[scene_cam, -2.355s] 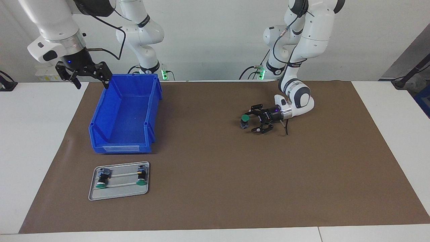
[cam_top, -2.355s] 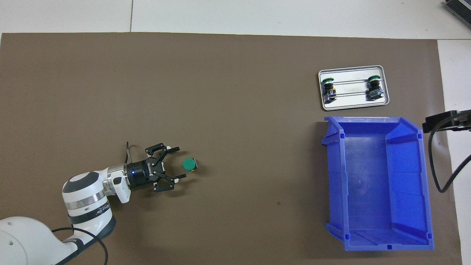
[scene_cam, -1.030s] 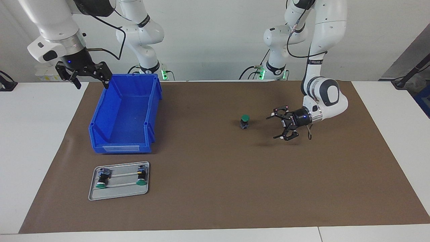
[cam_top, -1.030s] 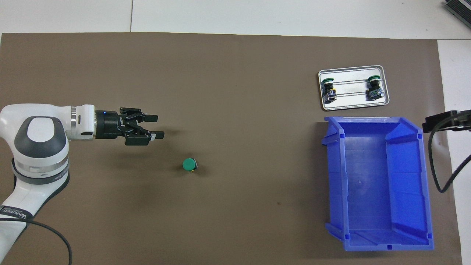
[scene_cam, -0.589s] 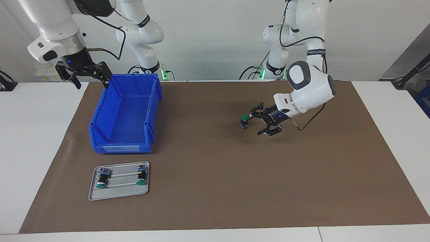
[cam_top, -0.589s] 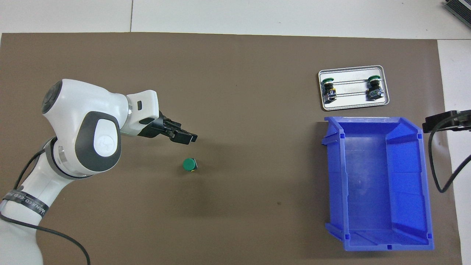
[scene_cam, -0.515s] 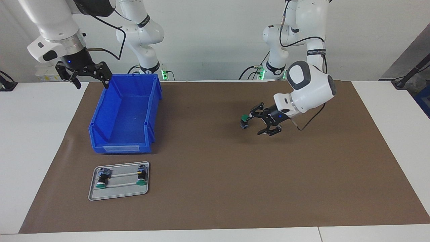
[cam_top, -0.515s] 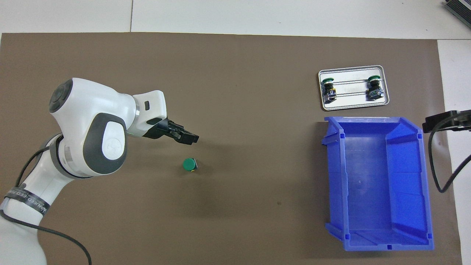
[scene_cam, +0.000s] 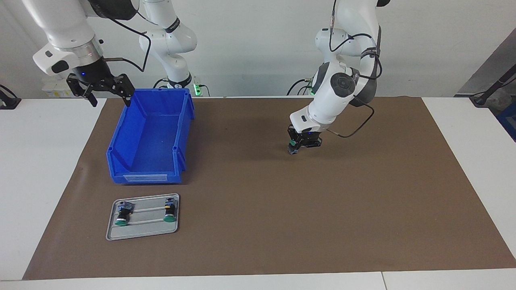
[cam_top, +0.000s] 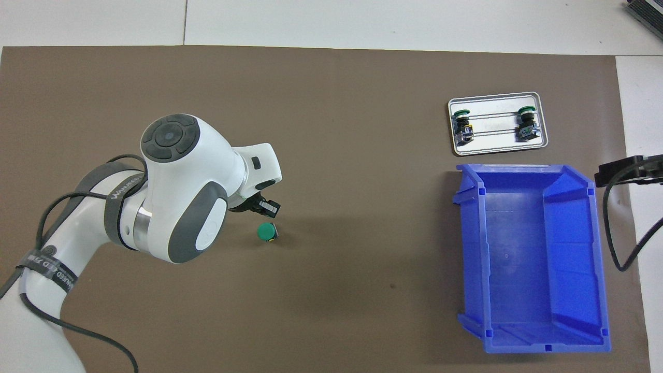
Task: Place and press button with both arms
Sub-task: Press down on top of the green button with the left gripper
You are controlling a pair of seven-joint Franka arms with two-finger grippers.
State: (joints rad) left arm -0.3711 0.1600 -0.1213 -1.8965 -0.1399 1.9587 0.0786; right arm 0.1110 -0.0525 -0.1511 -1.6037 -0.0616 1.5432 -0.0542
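1. Facing view: left gripper (scene_cam: 298, 146) clenched, empty, above and just to one side of the button (scene_cam: 292, 150) standing mid-mat; right gripper (scene_cam: 108, 89) spread, waiting beside the blue bin (scene_cam: 121, 133).
2. Overhead view: button (cam_top: 267, 232) upright. Likely light, rigid, tippy; grip black body, press cap centrally.

Button (cam_top: 267, 232) upright on mat (scene_cam: 258, 225) toward left arm's end of table (scene_cam: 48, 169), left tool (scene_cam: 303, 143) raised just beside it. Bin (scene_cam: 151, 137) toward right arm's end; tray (scene_cam: 142, 230) just beside bin, farther from robots, two switches (scene_cam: 121, 212) in it. Right tool (scene_cam: 101, 86) raised beside bin's nearer corner.
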